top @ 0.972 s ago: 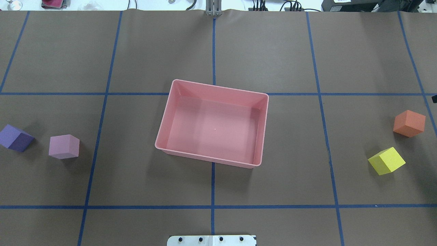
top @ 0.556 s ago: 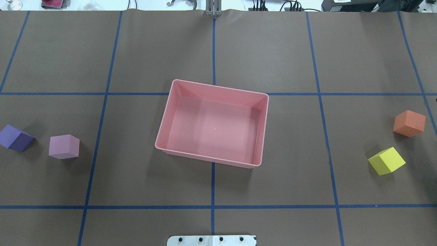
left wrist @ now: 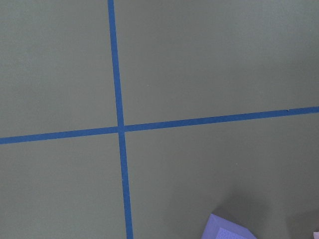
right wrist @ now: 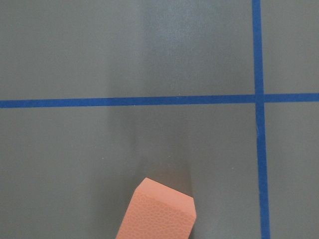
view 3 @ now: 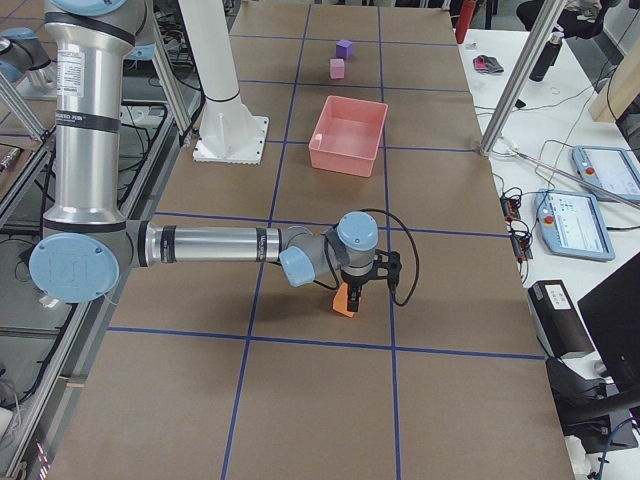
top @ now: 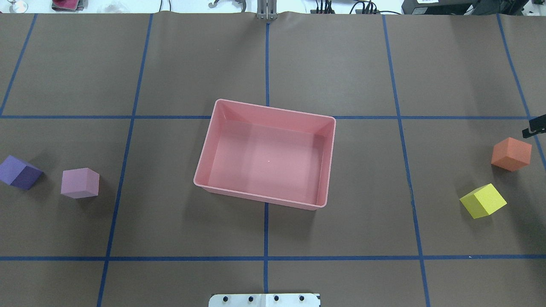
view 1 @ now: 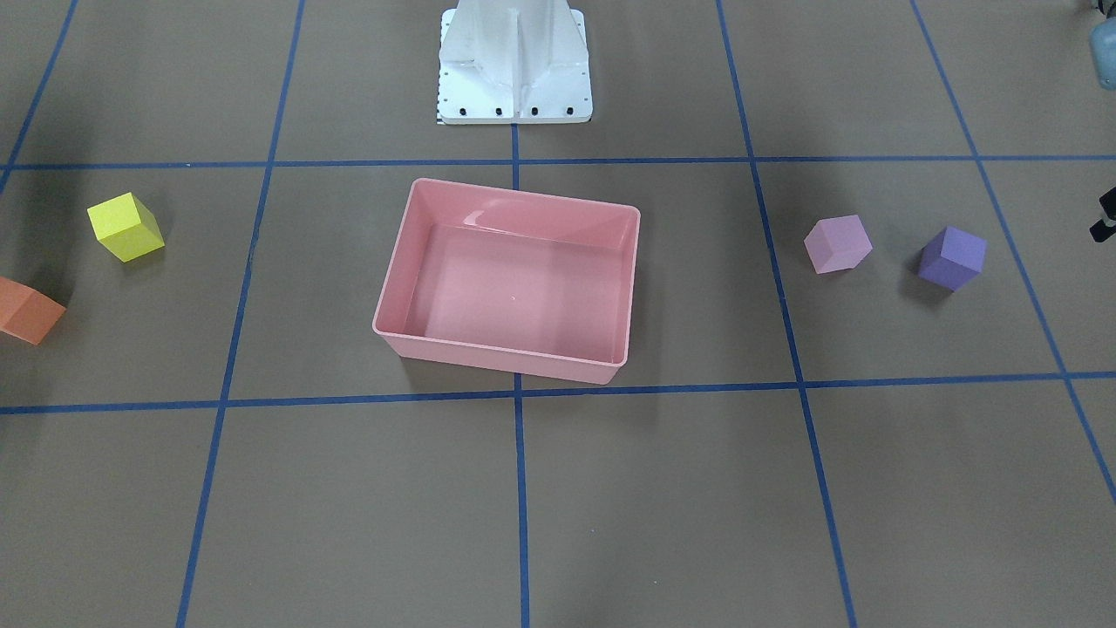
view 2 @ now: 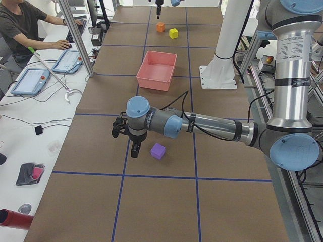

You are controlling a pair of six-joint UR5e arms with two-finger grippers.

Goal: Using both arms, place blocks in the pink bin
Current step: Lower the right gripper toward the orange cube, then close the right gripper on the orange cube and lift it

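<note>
The pink bin (top: 273, 110) sits empty at the table's middle. The purple block (top: 19, 172) and the light pink-lilac block (top: 79, 183) lie at the left, the orange block (top: 511, 154) and the yellow block (top: 483, 201) at the right. Only a black tip of my right gripper (top: 535, 127) shows at the right edge, just beyond the orange block (right wrist: 159, 214). My left gripper (view 2: 135, 150) hangs beside the purple block (left wrist: 227, 231), and only its edge shows in the front view (view 1: 1103, 218). Both grippers are open.
The white base pedestal (view 1: 514, 61) stands on the near side of the bin. Blue tape lines grid the brown table cover. A metal post (view 2: 75, 35) and a desk with tablets (view 2: 30, 80) and a seated operator line the far side.
The black tip of my right gripper has come further in at the overhead view's right edge, toward the orange block. The blocks and the bin have not moved.
</note>
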